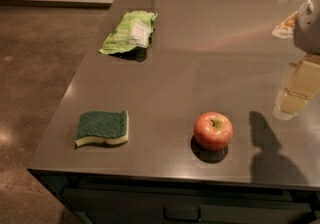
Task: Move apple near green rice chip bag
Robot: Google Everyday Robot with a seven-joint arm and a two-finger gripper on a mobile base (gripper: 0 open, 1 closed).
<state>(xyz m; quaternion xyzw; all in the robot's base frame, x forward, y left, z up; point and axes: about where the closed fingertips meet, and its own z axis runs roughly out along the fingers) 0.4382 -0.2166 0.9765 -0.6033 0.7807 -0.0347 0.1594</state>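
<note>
The apple point(213, 130), red-orange with a yellowish-green patch at its stem, sits on the grey table point(200, 63) near the front edge, right of centre. The green rice chip bag point(128, 32), crinkled light green with a white label, lies flat at the far left of the table. My gripper point(293, 94) hangs over the table's right side, to the right of the apple and a little beyond it, apart from it and holding nothing visible. Its shadow falls on the table just right of the apple.
A dark green sponge point(102, 127) with a yellow underside lies at the front left of the table. A small orange-and-white object point(285, 27) lies at the far right edge. The brown floor point(35, 68) lies to the table's left.
</note>
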